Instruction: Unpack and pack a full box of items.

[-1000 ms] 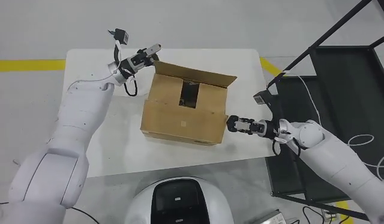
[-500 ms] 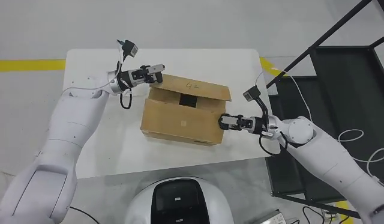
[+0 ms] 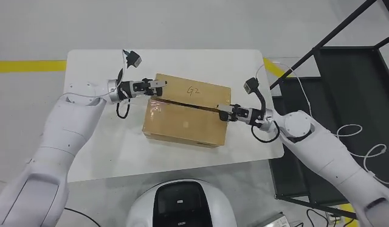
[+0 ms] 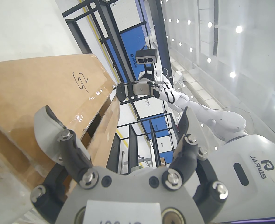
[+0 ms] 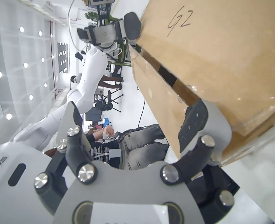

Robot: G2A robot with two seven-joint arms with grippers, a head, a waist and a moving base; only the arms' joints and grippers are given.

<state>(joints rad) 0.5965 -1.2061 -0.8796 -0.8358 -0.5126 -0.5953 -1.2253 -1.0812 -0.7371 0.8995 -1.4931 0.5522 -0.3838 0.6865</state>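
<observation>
Grey workshop floor with a yellow floor line (image 3: pixel 24 66) lies around the white rectangular table (image 3: pixel 91 142), and a black metal rack (image 3: pixel 340 105) stands just off the table's right side. On the table, right of its middle, sits the brown cardboard box (image 3: pixel 182 123), long side facing the robot. Its two top flaps are folded down almost flat. The far flap (image 3: pixel 200 88) carries a handwritten mark, the near flap (image 3: pixel 176 108) is plain, and a narrow dark slit (image 3: pixel 194 104) runs between them along the box's length, with bits of clear tape glinting at its edges.

The left gripper (image 3: pixel 157 85) is at the box's left end, at the corner of the far flap. Its fingers (image 4: pixel 44 127) are spread wide with nothing between them, one lying close against the cardboard at that end, the other out in free air.

The right gripper (image 3: pixel 226 112) is at the opposite end, level with the slit. It too is wide apart and holds nothing. One dark ribbed pad (image 5: pixel 193 122) lies against the box's top corner beside the slit (whether it presses or merely touches cannot be told), and the other finger (image 5: pixel 70 122) stands clear of the box.

Each wrist view looks along the box top to the other arm's gripper at the far end, its pad at the edge of the marked flap.
</observation>
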